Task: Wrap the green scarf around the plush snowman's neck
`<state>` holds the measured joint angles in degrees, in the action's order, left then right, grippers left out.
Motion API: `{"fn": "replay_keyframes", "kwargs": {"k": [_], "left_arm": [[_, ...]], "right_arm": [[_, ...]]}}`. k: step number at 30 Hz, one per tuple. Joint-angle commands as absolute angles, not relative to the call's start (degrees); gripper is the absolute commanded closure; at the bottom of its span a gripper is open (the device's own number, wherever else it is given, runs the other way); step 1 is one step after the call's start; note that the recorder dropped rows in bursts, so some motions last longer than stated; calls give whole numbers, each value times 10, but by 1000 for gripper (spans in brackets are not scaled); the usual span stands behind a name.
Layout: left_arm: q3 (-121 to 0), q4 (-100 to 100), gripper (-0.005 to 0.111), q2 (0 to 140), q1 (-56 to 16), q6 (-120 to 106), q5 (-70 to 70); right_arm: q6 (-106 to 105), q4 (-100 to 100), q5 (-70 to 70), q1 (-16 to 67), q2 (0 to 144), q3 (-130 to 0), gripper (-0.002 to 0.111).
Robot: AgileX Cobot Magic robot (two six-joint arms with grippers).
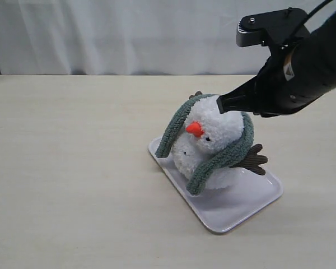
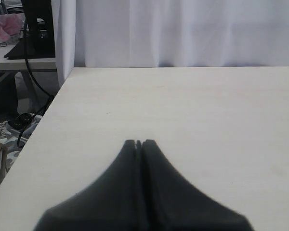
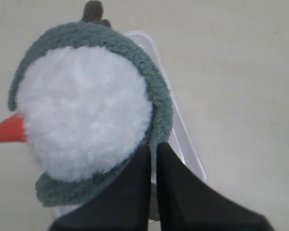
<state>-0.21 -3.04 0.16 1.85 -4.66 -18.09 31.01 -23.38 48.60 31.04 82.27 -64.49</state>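
Right pincer (image 3: 152, 150) is pressed together, tips in the air above the snowman. Left pincer (image 2: 138, 143) is also pressed together, over bare surface (image 2: 207, 110).

My take on doing this step well: ease the loop down off the head to the neck. Then cross one end over the other, pulling lightly so the toy doesn't tip.

Plush snowman (image 1: 221, 131) leans on the white tray (image 1: 252, 202). The scarf is ribbed and rope-like and rides high round the head. Both ends hang down the front, uncrossed.

Plush snowman's (image 1: 218, 133) far twig arm (image 1: 197, 94) mostly behind the green scarf (image 1: 173, 130); scarf's stretch under the right fingers (image 3: 183, 192) unseen.
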Motion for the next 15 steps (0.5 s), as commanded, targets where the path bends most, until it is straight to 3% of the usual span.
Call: {"fn": "replay_keyframes", "kwargs": {"k": [1, 15], "left_arm": [[0, -31, 107, 0, 19, -42, -174], [0, -31, 107, 0, 19, -42, -174]], "right_arm": [[274, -177, 489, 261, 877, -673, 104], [239, -138, 403, 241, 973, -673, 104]]}}
